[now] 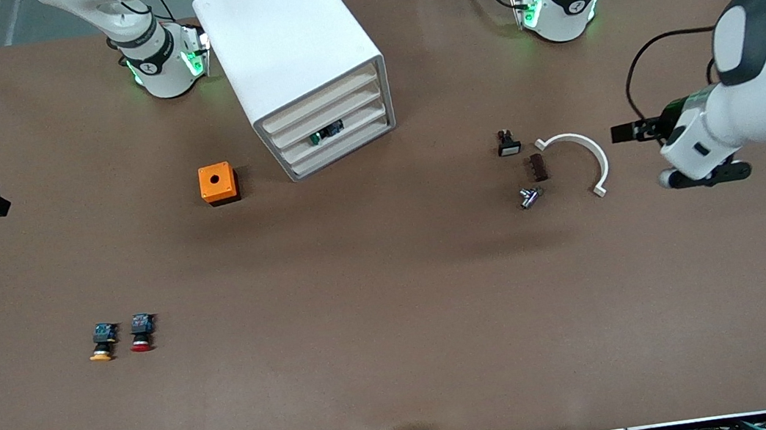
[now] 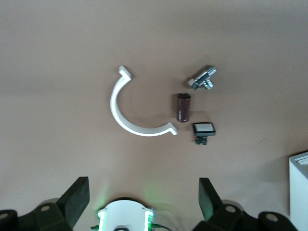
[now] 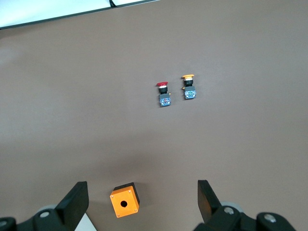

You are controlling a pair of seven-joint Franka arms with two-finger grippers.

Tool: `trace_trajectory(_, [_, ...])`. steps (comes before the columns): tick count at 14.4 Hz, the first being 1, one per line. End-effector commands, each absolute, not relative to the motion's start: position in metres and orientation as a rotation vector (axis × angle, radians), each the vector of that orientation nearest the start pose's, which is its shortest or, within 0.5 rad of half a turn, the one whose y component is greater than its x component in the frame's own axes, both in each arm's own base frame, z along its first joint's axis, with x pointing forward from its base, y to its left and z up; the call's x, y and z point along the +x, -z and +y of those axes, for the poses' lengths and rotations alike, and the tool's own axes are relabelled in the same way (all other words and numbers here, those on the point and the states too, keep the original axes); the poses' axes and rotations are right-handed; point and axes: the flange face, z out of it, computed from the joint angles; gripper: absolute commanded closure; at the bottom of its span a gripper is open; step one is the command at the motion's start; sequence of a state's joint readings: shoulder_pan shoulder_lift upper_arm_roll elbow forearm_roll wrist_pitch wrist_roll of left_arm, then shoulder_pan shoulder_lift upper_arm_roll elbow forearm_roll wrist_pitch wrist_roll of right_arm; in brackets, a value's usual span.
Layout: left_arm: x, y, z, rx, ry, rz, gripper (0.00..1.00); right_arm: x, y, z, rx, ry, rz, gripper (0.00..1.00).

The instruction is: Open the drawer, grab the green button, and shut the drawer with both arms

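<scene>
The white cabinet (image 1: pixel 292 57) stands between the arms' bases, its four drawers facing the front camera at a slant. All look pushed in. The button (image 1: pixel 326 133), green-capped, shows just above the front of the third drawer (image 1: pixel 359 120) from the top. My left gripper (image 2: pixel 142 188) hangs open and empty, high over the left arm's end of the table above a group of small parts. My right gripper (image 3: pixel 142 192) is open and empty too, high over the right arm's end, with the orange box far below between its fingers. Neither is near the cabinet.
An orange box (image 1: pixel 218 183) with a round hole sits beside the cabinet. A red-capped button (image 1: pixel 141 333) and a yellow-capped one (image 1: pixel 102 342) lie nearer the front camera. Toward the left arm's end lie a white arc (image 1: pixel 579 159), a brown cylinder (image 1: pixel 538 167), a metal fitting (image 1: pixel 530 197) and a small switch (image 1: pixel 508 144).
</scene>
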State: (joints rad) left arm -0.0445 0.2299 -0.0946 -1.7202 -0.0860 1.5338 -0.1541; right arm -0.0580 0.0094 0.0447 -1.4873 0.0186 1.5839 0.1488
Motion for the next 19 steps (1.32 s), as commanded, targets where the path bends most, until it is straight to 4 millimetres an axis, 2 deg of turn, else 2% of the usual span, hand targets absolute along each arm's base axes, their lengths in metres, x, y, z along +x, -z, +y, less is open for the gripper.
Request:
trace_trajectory(1, [0.591,-0.395,-0.127,-3.084,-0.742,-0.168,0.0,0.554,-0.661,0.004,-3.096,0.127,0.265,0.0])
trace_trajectory(4, [0.601,-0.347,-0.178,-2.978,-0.814,-0.375,0.0,0.553,-0.658,0.011,-3.085,0.097,0.367,0.0])
trace_trajectory(6, [0.593,-0.309,-0.214,-2.884,-0.867,-0.46,0.0,0.552,-0.656,0.023,-3.074,0.073,0.456,0.0])
trace_trajectory(7, [0.594,-0.3,-0.223,-2.864,-0.872,-0.496,0.0,0.551,-0.655,0.026,-3.066,0.06,0.508,0.0])
trace_trajectory(9, [0.588,-0.297,-0.254,-2.862,-0.927,-0.586,0.0,0.548,-0.653,0.041,-3.05,0.022,0.621,0.0])
trace_trajectory(12, [0.583,-0.285,-0.294,-2.752,-1.079,-0.944,0.0,0.545,-0.651,0.059,-3.018,-0.008,0.77,0.0])
trace_trajectory(15, [0.575,-0.266,-0.325,-2.5,-1.293,-1.322,0.0,0.542,-0.65,0.08,-2.979,-0.023,0.902,0.0])
trace_trajectory(18, [0.558,-0.253,-0.367,-2.251,-1.376,-1.538,0.0,0.538,-0.65,0.101,-2.948,-0.03,1.002,0.0])
trace_trajectory(19, [0.562,-0.246,-0.375,-2.169,-1.409,-1.614,0.0,0.537,-0.65,0.106,-2.94,-0.03,1.027,0.0])
